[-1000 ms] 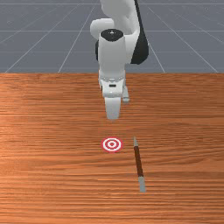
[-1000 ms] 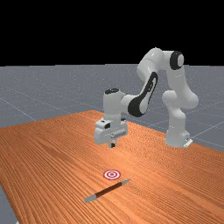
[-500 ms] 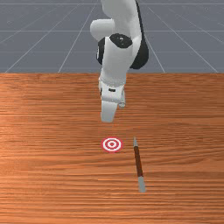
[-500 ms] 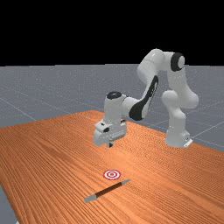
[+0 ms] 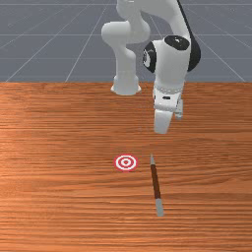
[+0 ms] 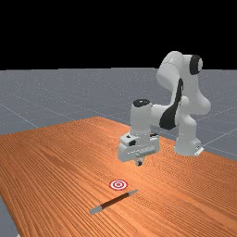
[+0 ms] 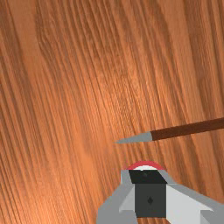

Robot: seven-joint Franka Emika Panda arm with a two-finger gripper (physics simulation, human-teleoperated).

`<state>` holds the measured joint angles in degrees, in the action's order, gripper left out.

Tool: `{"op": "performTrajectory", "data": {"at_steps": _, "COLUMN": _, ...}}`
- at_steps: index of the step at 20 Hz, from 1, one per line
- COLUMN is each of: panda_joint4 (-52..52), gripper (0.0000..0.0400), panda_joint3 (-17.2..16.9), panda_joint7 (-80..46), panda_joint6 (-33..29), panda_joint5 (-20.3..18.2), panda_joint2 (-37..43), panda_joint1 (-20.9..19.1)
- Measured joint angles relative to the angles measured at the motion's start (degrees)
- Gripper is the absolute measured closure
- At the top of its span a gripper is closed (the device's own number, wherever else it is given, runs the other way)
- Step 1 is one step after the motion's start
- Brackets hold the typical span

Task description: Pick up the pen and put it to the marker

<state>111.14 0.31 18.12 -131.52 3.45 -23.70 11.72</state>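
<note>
My gripper [image 6: 139, 163] hangs above the table in the far view, up and to the right of the pen and the marker. Its fingertips [image 7: 148, 177] are together in the wrist view, holding nothing. The pen [image 5: 156, 181], a brown barrel with grey ends, lies on the wood in the front view, its pointed tip toward the arm. Left of that tip is the marker [image 5: 126, 163], a flat red and white ring target. In the wrist view the fingers cover most of the marker [image 7: 145, 163], and the pen [image 7: 183, 130] lies past the fingertips, untouched.
The orange-brown table [image 5: 59, 206] spreads around the pen and marker. The arm's base [image 6: 187, 146] stands at the table's edge in the far view's right.
My hand has swung toward the front view's right, which is also rightward and a little lower in the far view. Its tilt has changed as well. Pen and marker have stayed put.
</note>
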Motion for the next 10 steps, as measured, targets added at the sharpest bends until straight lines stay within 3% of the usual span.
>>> {"op": "performTrajectory", "data": {"at_steps": 4, "panda_joint4": -5.06, "gripper": 0.0400, "panda_joint3": 1.10, "panda_joint7": -9.83, "panda_joint6": 2.32, "panda_joint5": -0.27, "panda_joint2": -3.05, "panda_joint1": 5.25}}
{"op": "performTrajectory", "data": {"at_steps": 7, "panda_joint4": -8.19, "gripper": 0.0400, "panda_joint3": 2.51, "panda_joint7": -8.98, "panda_joint6": 3.58, "panda_joint5": 0.64, "panda_joint2": -4.94, "panda_joint1": 7.40}}
{"op": "performTrajectory", "data": {"at_steps": 8, "panda_joint4": -9.85, "gripper": 0.0400, "panda_joint3": 1.55, "panda_joint7": -8.55, "panda_joint6": 5.50, "panda_joint5": 4.68, "panda_joint2": -6.12, "panda_joint1": 9.09}}
{"op": "performTrajectory", "data": {"at_steps": 9, "panda_joint4": -11.23, "gripper": 0.0400, "panda_joint3": 1.88, "panda_joint7": -7.56, "panda_joint6": 5.60, "panda_joint5": 3.96, "panda_joint2": -7.20, "panda_joint1": 8.78}}
{"op": "performTrajectory", "data": {"at_steps": 10, "panda_joint4": -13.04, "gripper": 0.0400, "panda_joint3": 3.44, "panda_joint7": -4.70, "panda_joint6": 7.26, "panda_joint5": 0.73, "panda_joint2": -8.58, "panda_joint1": 7.11}}
